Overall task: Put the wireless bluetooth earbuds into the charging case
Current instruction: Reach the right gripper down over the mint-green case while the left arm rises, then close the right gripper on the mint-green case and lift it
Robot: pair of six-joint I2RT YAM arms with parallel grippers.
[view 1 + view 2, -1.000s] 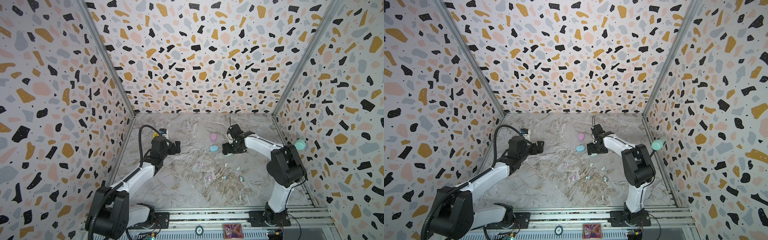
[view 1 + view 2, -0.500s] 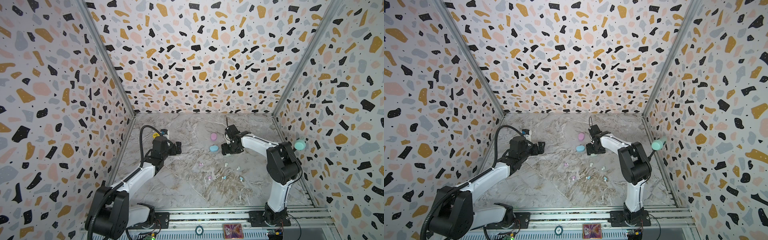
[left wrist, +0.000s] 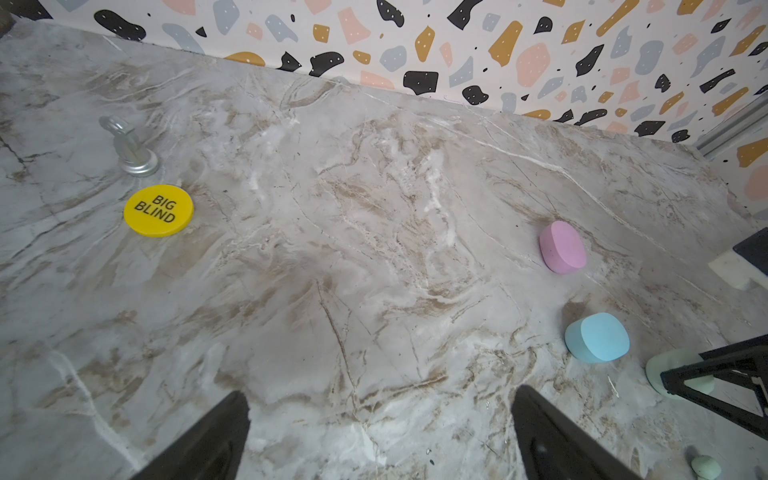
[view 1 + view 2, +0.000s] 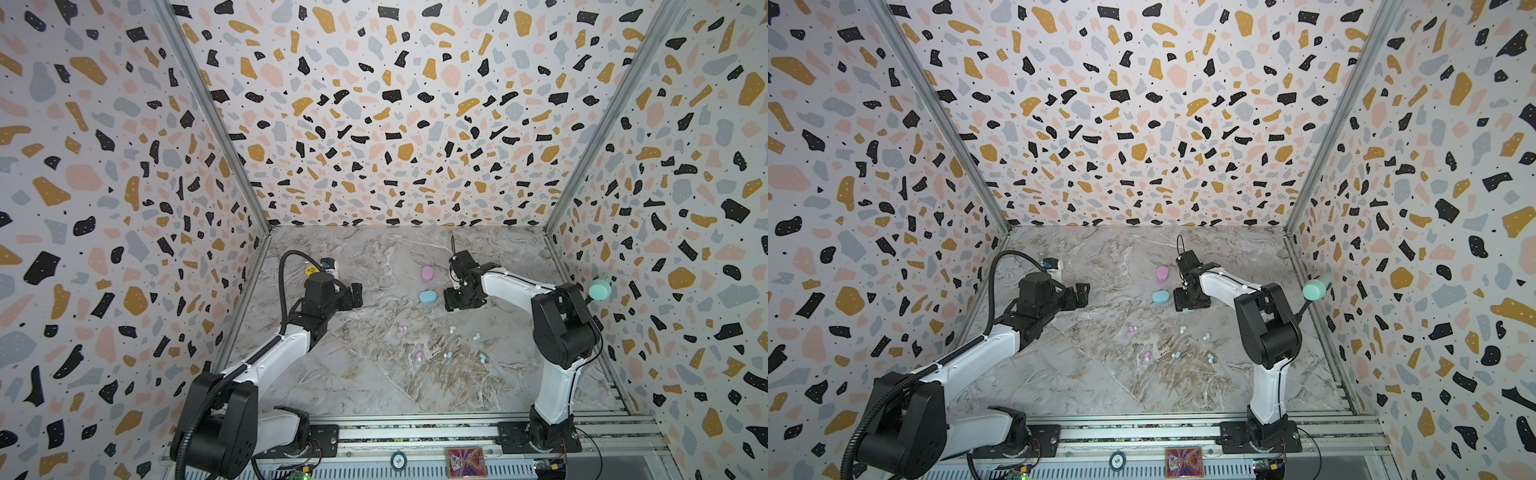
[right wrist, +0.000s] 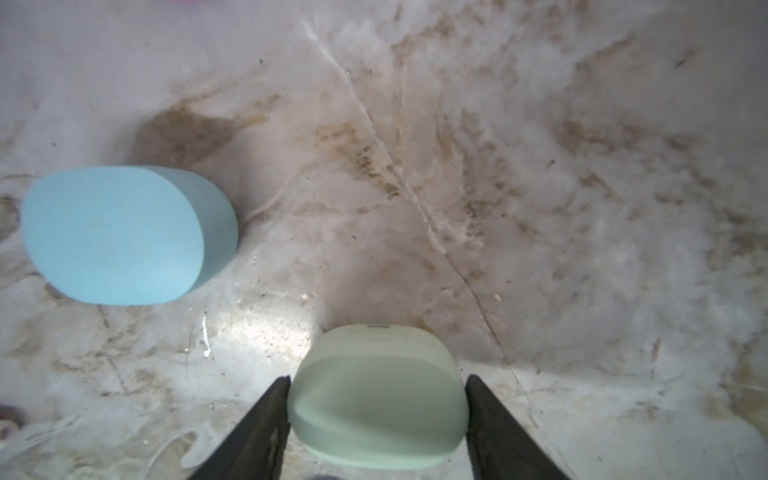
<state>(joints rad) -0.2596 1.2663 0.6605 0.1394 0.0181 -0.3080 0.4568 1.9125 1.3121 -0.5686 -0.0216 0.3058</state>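
Note:
My right gripper (image 5: pixel 378 377) reaches down beside the blue case (image 4: pixel 427 296) and is shut on the mint charging case (image 5: pixel 376 399), one finger on each side. The gripper (image 4: pixel 459 301) hides that case in both top views; the left wrist view shows part of it (image 3: pixel 656 368). A pink case (image 4: pixel 427 273) lies just beyond. Several tiny earbuds lie loose on the marble nearer the front: pink (image 4: pixel 401 328), mint (image 4: pixel 452 329), blue (image 4: pixel 448 355). My left gripper (image 4: pixel 356 295) hovers open over bare marble (image 3: pixel 380 399), well left of the cases.
A yellow "BIG BLIND" chip (image 3: pixel 158 210) and a metal hook (image 3: pixel 131 149) sit at the far left of the floor. A mint knob (image 4: pixel 599 289) sticks out from the right wall. Terrazzo walls close three sides; a rail with a card (image 4: pixel 464 458) runs along the front.
My right gripper has lowered a little and its jaws have narrowed onto the mint case. The left arm has not moved.

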